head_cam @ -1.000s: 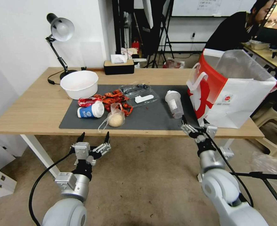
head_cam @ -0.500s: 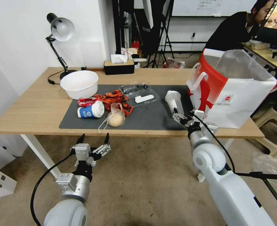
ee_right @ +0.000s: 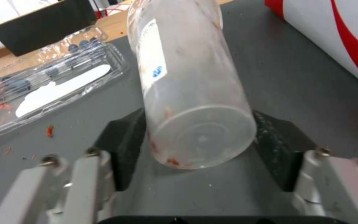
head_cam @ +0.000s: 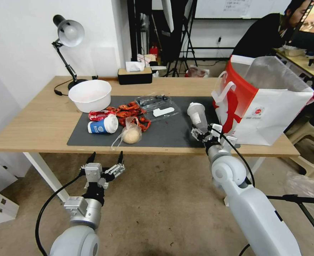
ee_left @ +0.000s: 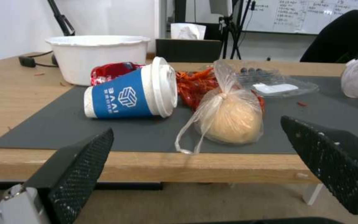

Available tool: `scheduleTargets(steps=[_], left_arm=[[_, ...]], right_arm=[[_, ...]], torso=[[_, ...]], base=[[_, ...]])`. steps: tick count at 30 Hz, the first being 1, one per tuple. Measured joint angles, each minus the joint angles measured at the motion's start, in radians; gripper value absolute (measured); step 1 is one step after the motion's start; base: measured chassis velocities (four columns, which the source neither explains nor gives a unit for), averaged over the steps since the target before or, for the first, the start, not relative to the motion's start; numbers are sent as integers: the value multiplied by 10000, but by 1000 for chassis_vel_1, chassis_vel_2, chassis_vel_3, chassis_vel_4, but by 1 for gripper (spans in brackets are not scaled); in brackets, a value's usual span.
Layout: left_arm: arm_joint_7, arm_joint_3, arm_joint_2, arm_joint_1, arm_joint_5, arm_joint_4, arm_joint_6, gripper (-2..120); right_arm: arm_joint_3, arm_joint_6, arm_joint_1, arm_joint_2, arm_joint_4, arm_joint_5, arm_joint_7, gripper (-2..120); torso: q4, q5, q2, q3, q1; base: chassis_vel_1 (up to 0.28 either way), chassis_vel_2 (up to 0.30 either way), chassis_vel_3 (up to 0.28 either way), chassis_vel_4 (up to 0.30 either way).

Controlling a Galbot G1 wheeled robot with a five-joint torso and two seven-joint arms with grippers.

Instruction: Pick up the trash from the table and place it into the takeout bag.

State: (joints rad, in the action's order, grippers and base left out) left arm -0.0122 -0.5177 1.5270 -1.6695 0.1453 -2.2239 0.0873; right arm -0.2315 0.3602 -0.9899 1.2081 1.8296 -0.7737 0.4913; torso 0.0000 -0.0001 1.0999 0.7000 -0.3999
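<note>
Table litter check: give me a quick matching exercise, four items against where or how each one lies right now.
Items:
1. translucent cup
2. paper cup
3. bagged bun
4. takeout bag

States:
A. upright at the table's right end
B. on its side, blue sleeve, white lid
C. between the right gripper's open fingers
D. knotted clear plastic near the mat's front edge

Pairs: 1-C, 2-B, 3-D, 4-A
</note>
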Motion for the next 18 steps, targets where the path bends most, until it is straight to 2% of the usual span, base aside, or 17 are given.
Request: scheduleTargets(steps=[3,10,14,16,17,18], left_arm=[[4,1,2,-10,-12,13,-23,100],[10,11,11,-30,-36,15,-63,100],[14,-6,12,-47,-50,15,-82,100],[17,-12,10,-56,-64,15,-95,100],[17,-12,10,-56,-64,15,-95,100],[18,-10,10,-59,-76,13,-102,100]], right_arm=[[-19,-21,-46,24,3,25,-5,52],[-92,-159,-157,-1,151,45,-93,52],[-265,-831,-298,-96,591,35,-722,52],[-467,-1456,-444,-212,1064,-122,-1588,52],[-467,-1456,-444,-212,1064,-122,-1588,52],[-664,-1871,-526,-317,1360,-261,-2315,52]], torso=[[1,0,0,-1,0],[0,1,0,0,-1],[0,1,0,0,0],[0,0,0,0,0],[0,0,0,0,0],[0,1,0,-1,0]], base=[[0,0,0,0],[0,0,0,0],[0,0,0,0],[0,0,0,0],[0,0,0,0],[0,0,0,0]])
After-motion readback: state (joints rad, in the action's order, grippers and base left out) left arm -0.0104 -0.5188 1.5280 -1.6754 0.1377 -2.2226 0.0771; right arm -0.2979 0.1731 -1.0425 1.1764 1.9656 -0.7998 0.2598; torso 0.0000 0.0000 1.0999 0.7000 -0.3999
